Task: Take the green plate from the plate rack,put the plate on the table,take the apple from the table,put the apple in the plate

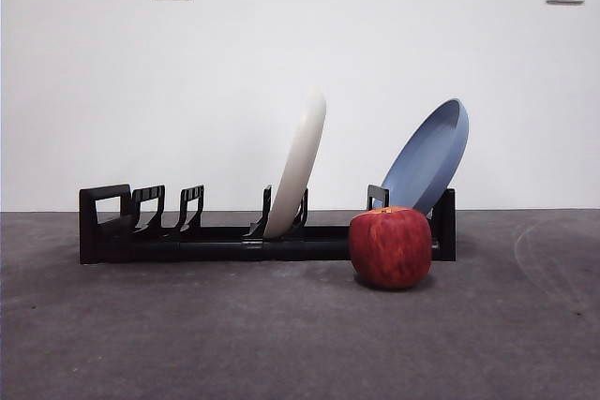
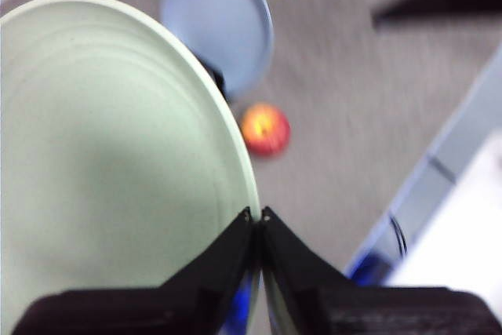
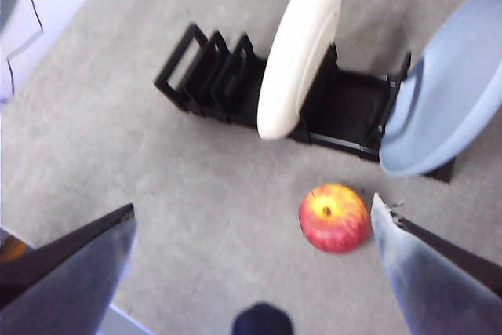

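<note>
The rack [image 1: 267,236] stands crosswise on the counter [image 1: 187,334], before the wall [image 1: 281,81], with its loop handle at the left end. A plate [image 1: 298,164] stands upright in a slot near the rack's middle. A second plate [image 1: 429,156] leans at the right end. The apple [image 1: 390,246] sits on the counter just before the rack's right part, below the leaning plate. A third plate [image 2: 110,170] is high above the counter, its rim clamped in the left hand [image 2: 257,217].

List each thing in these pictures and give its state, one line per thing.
green plate: lifted out of rack, rim clamped by left gripper
right gripper: open, above the apple
apple: resting on table
white plate: upright in plate rack
blue plate: leaning in rack's end slot
</note>
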